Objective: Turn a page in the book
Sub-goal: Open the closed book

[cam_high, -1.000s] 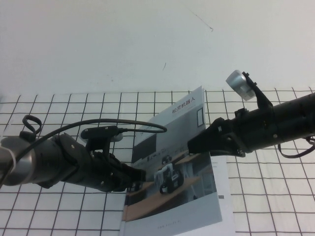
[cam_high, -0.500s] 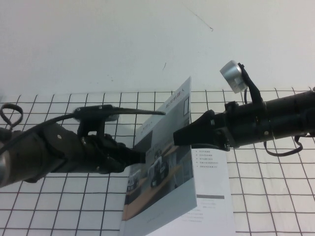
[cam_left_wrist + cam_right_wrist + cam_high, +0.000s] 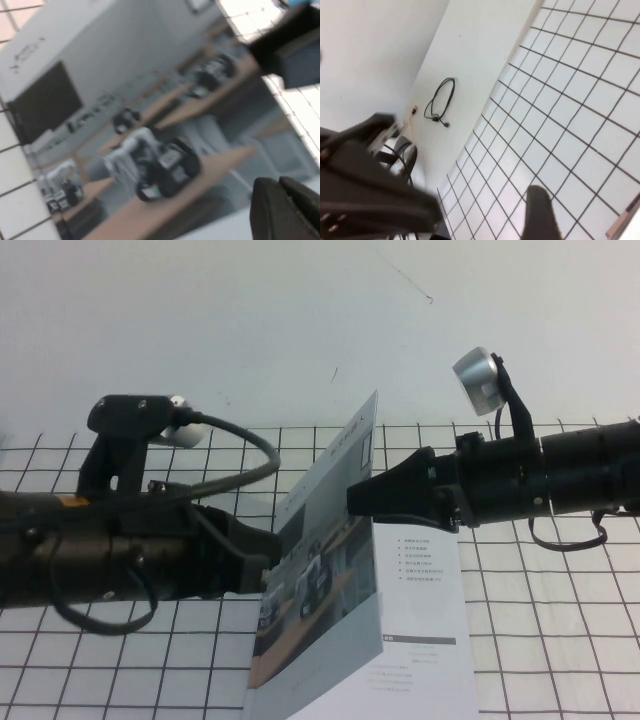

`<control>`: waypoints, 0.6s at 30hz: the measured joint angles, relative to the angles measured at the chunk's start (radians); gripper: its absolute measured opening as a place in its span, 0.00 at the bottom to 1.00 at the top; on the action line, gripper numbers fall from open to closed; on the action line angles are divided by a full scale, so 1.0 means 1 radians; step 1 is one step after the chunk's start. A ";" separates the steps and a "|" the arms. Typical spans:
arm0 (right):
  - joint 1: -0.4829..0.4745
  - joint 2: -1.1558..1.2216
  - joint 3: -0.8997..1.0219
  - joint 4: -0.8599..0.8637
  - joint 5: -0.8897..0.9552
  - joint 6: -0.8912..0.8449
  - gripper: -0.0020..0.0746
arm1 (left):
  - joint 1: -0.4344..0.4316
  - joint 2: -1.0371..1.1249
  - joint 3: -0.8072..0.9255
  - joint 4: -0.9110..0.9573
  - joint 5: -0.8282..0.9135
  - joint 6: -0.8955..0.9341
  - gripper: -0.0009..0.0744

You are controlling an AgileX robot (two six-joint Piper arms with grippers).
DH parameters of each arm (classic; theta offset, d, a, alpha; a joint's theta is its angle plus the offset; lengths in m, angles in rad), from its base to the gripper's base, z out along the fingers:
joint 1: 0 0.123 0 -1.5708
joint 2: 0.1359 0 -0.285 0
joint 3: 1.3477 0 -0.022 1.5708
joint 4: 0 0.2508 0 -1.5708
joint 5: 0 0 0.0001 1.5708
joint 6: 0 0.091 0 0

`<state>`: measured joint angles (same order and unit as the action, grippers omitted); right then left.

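From the raised camera, we see the thin glossy softcover book [image 3: 400, 640] lying open on the white desk with its black grid lines [image 3: 560, 640]. Its cover leaf, the page [image 3: 320, 570] carrying the photo of small wheeled robots, stands almost on edge. The left pincer [image 3: 268, 565] presses against the photo side low down; it is clenched shut. The right pincer [image 3: 362, 498] reaches in from the other side to the upper free edge, its dark tip touching or just behind the leaf. Its fingers stand wide, and we see nothing held between them.

In the left wrist view, the cover photo fills the frame, tilted and close, with one dark finger [image 3: 285, 210] at the paper's lower edge.

In the right wrist view, we see grid cloth, a black cable [image 3: 440, 102] on the white surface beyond, one dark fingertip [image 3: 542, 212] and a large dark part of the gripper; no paper lies between the fingers.

Our worry is that the leaf is balanced near vertical. If either arm withdraws early, the slick paper could flop back shut, and a hard push from the left could crease it or drag the whole book.
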<state>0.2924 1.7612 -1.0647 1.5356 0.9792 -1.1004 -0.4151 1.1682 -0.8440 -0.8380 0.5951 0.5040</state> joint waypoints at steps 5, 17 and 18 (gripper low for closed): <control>0.000 0.000 0.000 0.041 0.000 -0.023 0.58 | 0.000 -0.115 0.002 0.023 0.075 -0.002 0.01; 0.049 0.000 0.000 0.102 -0.023 -0.055 0.58 | -0.173 -0.177 0.129 0.034 0.025 -0.063 0.01; 0.066 0.000 0.000 0.102 -0.035 -0.058 0.58 | -0.204 -0.177 0.146 0.031 -0.005 -0.073 0.01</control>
<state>0.3584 1.7612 -1.0647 1.6376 0.9443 -1.1585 -0.6191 0.9914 -0.6982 -0.8070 0.5898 0.4312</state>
